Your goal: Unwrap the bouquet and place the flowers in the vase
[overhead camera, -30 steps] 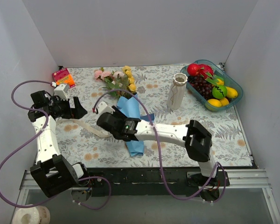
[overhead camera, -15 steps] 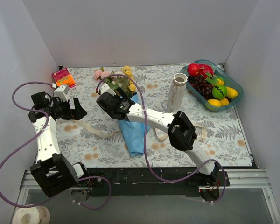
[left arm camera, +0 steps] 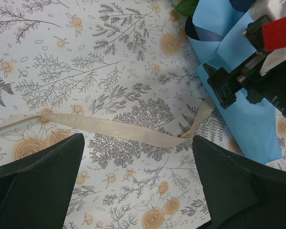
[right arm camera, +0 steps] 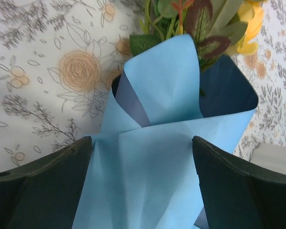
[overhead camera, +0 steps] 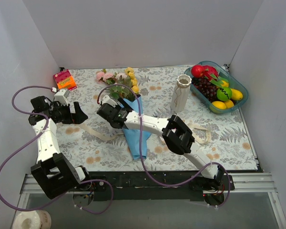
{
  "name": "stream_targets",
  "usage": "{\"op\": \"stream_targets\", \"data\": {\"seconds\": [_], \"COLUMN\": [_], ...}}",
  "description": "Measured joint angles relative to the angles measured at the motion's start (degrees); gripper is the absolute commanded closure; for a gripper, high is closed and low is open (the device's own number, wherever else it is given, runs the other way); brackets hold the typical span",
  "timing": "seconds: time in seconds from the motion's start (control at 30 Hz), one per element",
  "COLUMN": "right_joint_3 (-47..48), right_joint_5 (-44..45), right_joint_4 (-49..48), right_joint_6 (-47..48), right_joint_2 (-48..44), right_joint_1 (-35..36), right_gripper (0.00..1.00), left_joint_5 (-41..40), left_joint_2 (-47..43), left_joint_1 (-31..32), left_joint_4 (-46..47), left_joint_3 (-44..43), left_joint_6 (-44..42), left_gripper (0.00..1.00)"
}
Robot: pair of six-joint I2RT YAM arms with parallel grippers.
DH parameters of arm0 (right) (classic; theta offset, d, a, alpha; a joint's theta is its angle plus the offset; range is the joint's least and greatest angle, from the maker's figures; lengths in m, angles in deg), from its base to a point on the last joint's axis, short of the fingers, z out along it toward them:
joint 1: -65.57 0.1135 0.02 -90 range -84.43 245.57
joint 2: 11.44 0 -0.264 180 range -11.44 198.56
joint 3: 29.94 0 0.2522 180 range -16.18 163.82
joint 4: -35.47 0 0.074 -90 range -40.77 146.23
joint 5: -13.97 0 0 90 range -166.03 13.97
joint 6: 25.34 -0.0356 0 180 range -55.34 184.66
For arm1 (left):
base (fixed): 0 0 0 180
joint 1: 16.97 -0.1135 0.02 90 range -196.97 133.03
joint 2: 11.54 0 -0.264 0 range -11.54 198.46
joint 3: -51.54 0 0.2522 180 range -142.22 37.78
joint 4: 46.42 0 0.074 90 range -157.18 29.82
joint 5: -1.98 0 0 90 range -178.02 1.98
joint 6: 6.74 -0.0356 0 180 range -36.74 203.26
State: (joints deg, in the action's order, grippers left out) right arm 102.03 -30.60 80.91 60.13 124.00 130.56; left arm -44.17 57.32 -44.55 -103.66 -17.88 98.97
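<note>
White vase (overhead camera: 180, 95) appears in full only in the top view.

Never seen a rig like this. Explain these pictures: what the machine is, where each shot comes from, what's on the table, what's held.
Two robot arms are bolted at the near edge of the table, each ending in a two-finger hand. The wide picture comes from a fixed camera above and behind them; the other two come from a camera on each wrist, so the dark shapes at the bottom are that hand's fingers. On the flowered cloth lie a bouquet in blue paper, a loose cream ribbon, a white vase, a fruit basket and a small orange box. Both the left hand and the right hand are open, holding nothing; the right one is over the paper.
</note>
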Motion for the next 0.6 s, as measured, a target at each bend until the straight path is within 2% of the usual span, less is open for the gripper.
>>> {"op": "stream_targets", "data": {"seconds": [0.17,0.27,0.3,0.37,0.4,0.43,0.47,0.6], "right_joint_3": [-6.3,-8.2,-8.2,-8.2,-8.2,-8.2,-8.2,-8.2], "right_joint_5": [0.9,1.1,1.1,1.1,1.1,1.1,1.1,1.1], "right_joint_4": [-0.8,-0.8,-1.0,-1.5,-1.8,-1.9,-2.0,-2.3], "right_joint_6": [-1.1,-1.3,-1.3,-1.1,-1.1,-1.1,-1.0,-1.0], "right_joint_2": [-0.3,-0.3,-0.3,-0.5,-0.5,-0.6,-0.6,-0.9], "right_joint_1": [0.0,0.1,0.1,0.3,0.3,0.3,0.4,0.7], "right_gripper": [0.20,0.37,0.54,0.73,0.88,0.94,0.99,0.99], "left_joint_5": [0.4,0.5,0.6,0.6,0.6,0.6,0.6,0.6], "left_joint_2": [0.2,0.3,0.3,0.3,0.3,0.3,0.3,0.3], "left_joint_1": [-0.7,-0.9,-0.9,-1.1,-1.2,-1.3,-1.4,-1.9], "left_joint_4": [0.0,0.0,0.0,0.1,0.1,0.1,0.1,0.1], "left_joint_3": [0.0,0.0,0.0,0.1,0.2,0.3,0.4,0.7], "left_joint_6": [-0.6,-0.8,-0.8,-0.9,-0.9,-1.0,-1.0,-1.2], "left_gripper": [0.03,0.04,0.04,0.04,0.04,0.04,0.04,0.04]}}
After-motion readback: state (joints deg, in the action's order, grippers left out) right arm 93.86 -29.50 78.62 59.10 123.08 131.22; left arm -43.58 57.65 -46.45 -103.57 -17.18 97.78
